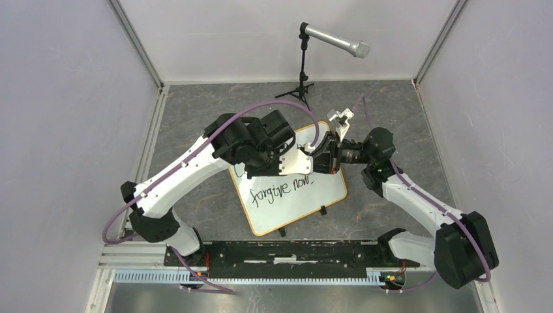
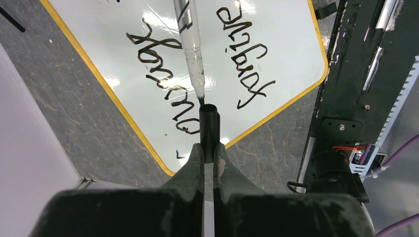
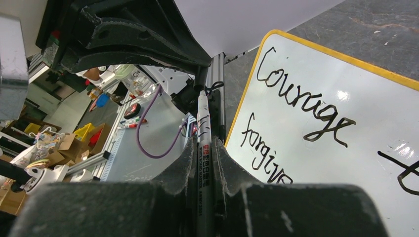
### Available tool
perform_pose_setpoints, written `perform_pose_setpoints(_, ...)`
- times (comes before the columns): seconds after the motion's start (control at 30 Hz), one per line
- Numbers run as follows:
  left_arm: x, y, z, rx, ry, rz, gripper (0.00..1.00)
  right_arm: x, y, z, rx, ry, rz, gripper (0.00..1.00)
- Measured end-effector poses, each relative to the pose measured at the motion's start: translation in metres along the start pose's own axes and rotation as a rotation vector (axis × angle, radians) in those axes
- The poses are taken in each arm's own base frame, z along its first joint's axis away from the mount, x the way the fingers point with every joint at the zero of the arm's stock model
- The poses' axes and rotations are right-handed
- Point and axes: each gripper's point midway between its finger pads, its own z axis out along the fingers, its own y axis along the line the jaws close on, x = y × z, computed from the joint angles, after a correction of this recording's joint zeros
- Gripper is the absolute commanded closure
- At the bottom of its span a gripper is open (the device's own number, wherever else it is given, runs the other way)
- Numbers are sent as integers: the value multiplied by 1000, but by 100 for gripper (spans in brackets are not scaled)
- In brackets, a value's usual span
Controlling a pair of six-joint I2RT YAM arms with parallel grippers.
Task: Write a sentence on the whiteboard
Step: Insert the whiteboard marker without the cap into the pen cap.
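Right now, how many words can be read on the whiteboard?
3 on the whiteboard: "Courage" on the top line, "forgive" and "now." below it. A fourth after "Courage" is cut off, and the left arm may hide more.

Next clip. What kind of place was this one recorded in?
Probably a walled robot test cell inside a lab: plain white panels enclose the table, a microphone on a stand faces it, and the right wrist view shows cluttered boxes beyond.

Lighting's bright and even from above, shadows soft. In both wrist views the whiteboard [image 2: 291,49] throws white glare patches, and the bottom edges go dark and blurry.
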Motion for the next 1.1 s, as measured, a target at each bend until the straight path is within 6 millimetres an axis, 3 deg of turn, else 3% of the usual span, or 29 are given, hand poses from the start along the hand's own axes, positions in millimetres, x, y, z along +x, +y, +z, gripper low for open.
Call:
perform_pose_setpoints(0.77, -9, -1, 2, 13, 7, -1, 98, 3, 2, 14, -20, 43, -27, 100)
perform_pose_setpoints(1.1, -17, 5, -6, -1, -20, -46, 98, -6, 2, 19, -28, 17, -65, 100)
